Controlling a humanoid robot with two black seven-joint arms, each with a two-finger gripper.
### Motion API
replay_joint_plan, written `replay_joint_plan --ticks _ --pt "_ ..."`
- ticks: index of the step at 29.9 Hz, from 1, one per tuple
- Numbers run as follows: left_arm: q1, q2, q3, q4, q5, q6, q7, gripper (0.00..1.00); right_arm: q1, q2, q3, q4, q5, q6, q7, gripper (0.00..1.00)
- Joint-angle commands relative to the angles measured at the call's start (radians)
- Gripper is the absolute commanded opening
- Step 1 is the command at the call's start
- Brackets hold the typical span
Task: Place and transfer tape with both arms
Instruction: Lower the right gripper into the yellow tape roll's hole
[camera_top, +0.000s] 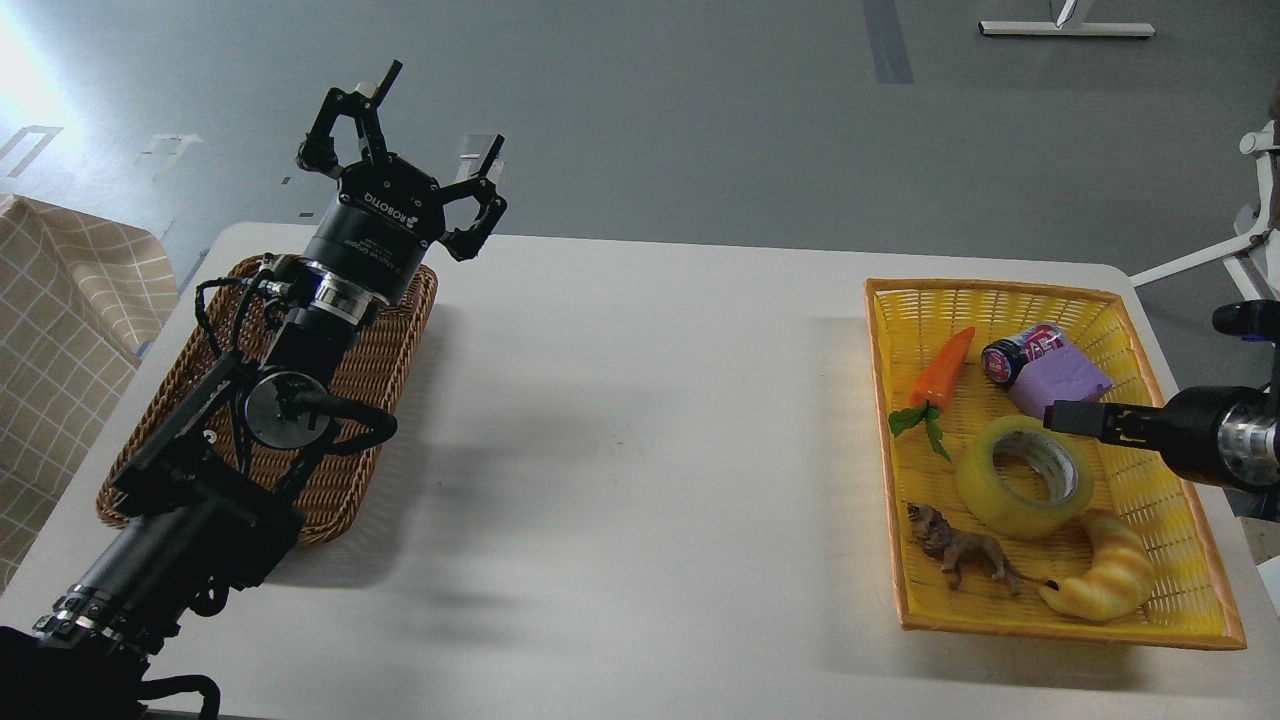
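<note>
The tape (985, 492), a wide yellow translucent roll with a grey-white core, lies flat in the yellow basket (873, 380) at the table's right. My right gripper (1072, 416) comes in from the right edge and hovers just above the roll's far right rim. It is seen side-on as one dark bar, so its fingers cannot be told apart. My left gripper (440, 112) is open and empty, raised above the far end of the brown wicker basket (385, 350) at the left.
The yellow basket also holds a toy carrot (940, 372), a purple block (1070, 378), a small dark jar (1012, 357), a brown lion figure (960, 550) and a yellow croissant toy (1100, 582). A checked cloth (60, 330) lies at the left edge.
</note>
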Motion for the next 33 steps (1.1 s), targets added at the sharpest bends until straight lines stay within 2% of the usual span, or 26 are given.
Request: replay_joint_plan --ticks 1,9,11,16,22,28,30,33 --pt "0.000 0.000 -0.002 0.000 0.000 0.000 0.000 0.98 -0.023 0.004 0.000 0.002 -0.018 0.000 -0.004 0.97" --pt "0.000 0.000 -0.003 0.000 0.000 0.000 0.000 0.98 -0.032 0.035 -0.002 0.000 -0.065 0.000 -0.002 0.92" --pt "0.000 0.002 -0.008 0.000 0.000 0.000 -0.002 0.98 -0.031 0.053 -0.006 0.000 -0.094 0.000 -0.004 0.87" --pt "0.000 0.003 -0.014 0.000 0.000 0.000 -0.002 0.98 -0.032 0.076 -0.011 -0.003 -0.114 0.000 -0.004 0.83" --pt "0.002 0.005 -0.014 0.000 0.000 0.000 -0.002 0.98 -0.032 0.082 -0.014 -0.007 -0.143 0.000 -0.007 0.73" --pt "0.008 0.007 -0.015 0.000 0.000 0.000 -0.002 0.98 -0.037 0.082 -0.040 -0.010 -0.145 0.000 -0.007 0.69" --pt "0.008 0.005 -0.014 0.000 0.000 0.000 -0.002 0.98 -0.037 0.082 -0.041 -0.012 -0.145 0.000 -0.008 0.63" --pt "0.008 0.005 -0.014 0.001 0.000 0.000 -0.002 0.98 -0.039 0.084 -0.041 -0.016 -0.145 0.000 -0.011 0.60"
